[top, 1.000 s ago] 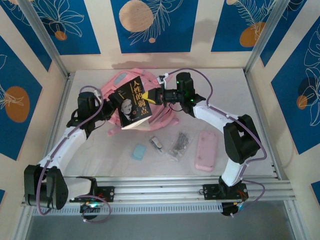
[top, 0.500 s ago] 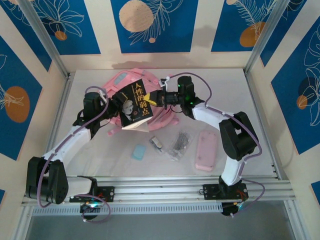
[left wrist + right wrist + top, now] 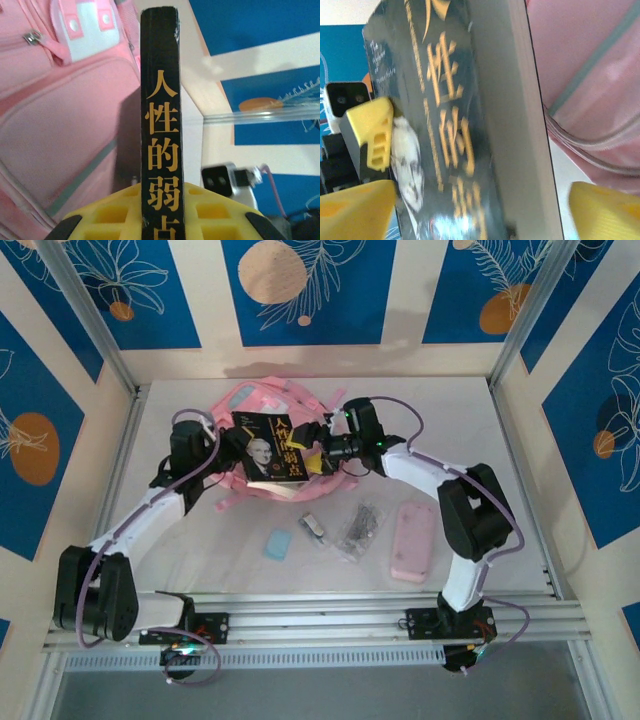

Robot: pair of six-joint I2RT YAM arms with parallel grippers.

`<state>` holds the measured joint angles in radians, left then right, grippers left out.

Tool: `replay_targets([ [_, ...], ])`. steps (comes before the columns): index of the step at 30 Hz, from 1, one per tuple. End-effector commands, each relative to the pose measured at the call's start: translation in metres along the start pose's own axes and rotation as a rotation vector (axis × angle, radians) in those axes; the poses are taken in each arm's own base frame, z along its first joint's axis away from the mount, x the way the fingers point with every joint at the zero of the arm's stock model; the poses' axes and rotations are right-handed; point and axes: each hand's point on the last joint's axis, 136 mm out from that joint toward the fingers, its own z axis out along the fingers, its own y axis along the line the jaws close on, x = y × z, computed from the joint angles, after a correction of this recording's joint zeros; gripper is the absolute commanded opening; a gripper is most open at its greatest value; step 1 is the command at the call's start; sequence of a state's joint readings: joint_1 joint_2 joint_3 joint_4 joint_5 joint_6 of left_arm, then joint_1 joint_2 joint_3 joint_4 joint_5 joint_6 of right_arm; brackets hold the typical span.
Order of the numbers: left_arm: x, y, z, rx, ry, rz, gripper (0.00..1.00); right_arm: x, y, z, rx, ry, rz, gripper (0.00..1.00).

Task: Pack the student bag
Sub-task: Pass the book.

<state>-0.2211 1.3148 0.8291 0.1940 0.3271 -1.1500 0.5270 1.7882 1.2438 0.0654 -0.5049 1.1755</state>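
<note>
A black book [image 3: 268, 455] with yellow characters is held over the pink student bag [image 3: 252, 398] at the back of the table. My left gripper [image 3: 233, 456] is shut on the book's spine side; in the left wrist view the spine [image 3: 161, 125] stands between the yellow fingers [image 3: 105, 220], with the bag [image 3: 60, 140] to the left. My right gripper [image 3: 318, 456] is open at the book's right edge. In the right wrist view its yellow fingers [image 3: 355, 207] stand wide apart on either side of the book [image 3: 455, 130], clear of the cover, and the bag [image 3: 590, 65] lies behind.
On the table in front of the bag lie a pink pencil case [image 3: 412, 540], a clear packet of small metal pieces [image 3: 358, 530], a small white item [image 3: 313, 528] and a pale blue eraser [image 3: 278, 544]. Metal frame rails border both sides.
The left gripper has closed on the book's spine side. The right gripper, shut on the book before, has opened and let go. The book has turned clockwise, over the bag.
</note>
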Motion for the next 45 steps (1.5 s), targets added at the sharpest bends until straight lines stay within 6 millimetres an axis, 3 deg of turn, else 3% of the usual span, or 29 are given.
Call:
replay_targets([
  [1,-0.036,-0.026,0.002,0.036,-0.159,0.037,0.00,0.012,-0.005,-0.021,0.107,-0.089,0.068,0.94],
  [7,-0.055,-0.039,0.022,0.063,-0.224,0.054,0.00,0.037,0.013,-0.011,0.042,-0.168,0.174,0.96],
  [16,-0.059,-0.058,0.027,0.119,-0.310,0.043,0.00,0.057,0.056,0.034,-0.186,-0.139,0.267,1.00],
  [26,-0.041,-0.054,0.018,0.177,-0.281,-0.053,0.00,0.032,0.038,0.044,-0.303,-0.322,0.365,0.95],
  [30,-0.037,-0.050,0.012,0.168,-0.287,-0.071,0.00,0.023,0.042,0.043,-0.337,-0.363,0.340,0.77],
  [33,-0.033,-0.047,0.012,0.168,-0.269,-0.093,0.00,0.015,0.040,0.040,-0.336,-0.396,0.325,0.48],
  [35,-0.028,-0.044,0.013,0.169,-0.250,-0.105,0.00,0.009,0.038,0.036,-0.334,-0.414,0.321,0.22],
  [38,-0.022,-0.037,0.012,0.140,-0.234,-0.093,0.00,0.003,0.040,0.029,-0.334,-0.425,0.286,0.05],
  [40,-0.018,-0.034,0.013,0.123,-0.212,-0.065,0.15,-0.002,0.037,0.022,-0.310,-0.438,0.251,0.00],
  [42,-0.007,-0.034,0.016,0.087,-0.139,0.004,0.50,-0.010,0.028,0.012,-0.246,-0.450,0.198,0.00],
  [45,0.012,-0.032,0.019,0.006,0.000,0.146,0.71,-0.024,0.015,-0.009,-0.165,-0.456,0.119,0.00],
])
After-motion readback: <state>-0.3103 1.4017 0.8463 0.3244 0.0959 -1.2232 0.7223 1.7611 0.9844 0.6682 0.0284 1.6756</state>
